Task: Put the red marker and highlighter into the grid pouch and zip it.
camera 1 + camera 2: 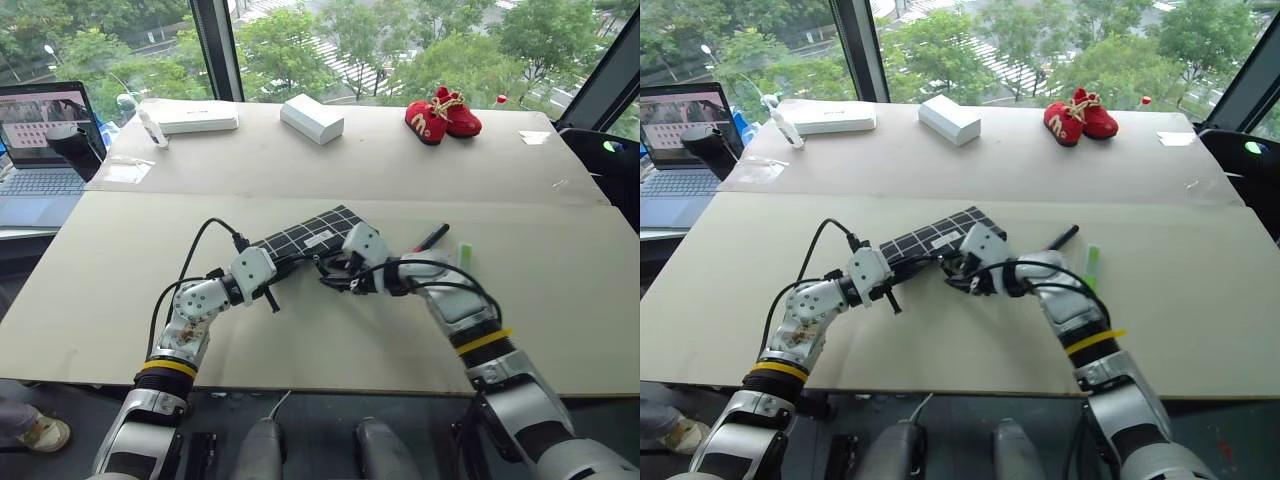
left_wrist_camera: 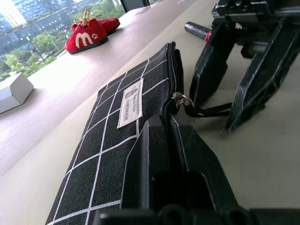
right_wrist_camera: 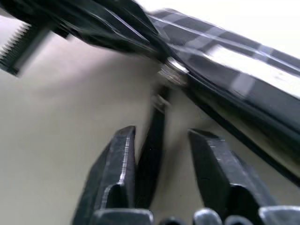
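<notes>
Two grippers meet at the grid pouch [image 1: 305, 236] lying mid-table [image 1: 120, 290]. Left gripper [image 1: 268, 296] has its jaws clamped on the pouch's near edge. Right gripper [image 3: 159, 154] has its jaws parted around the zipper cord [image 3: 152, 140]. Red marker [image 1: 430, 238] and highlighter [image 1: 464, 254] lie just beside, outside the pouch.

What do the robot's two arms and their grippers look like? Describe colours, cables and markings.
Both arms are silver-grey metal with a yellow-and-black band at each forearm. Loose black cables loop along them. The left gripper and right gripper each have two black fingers.
</notes>
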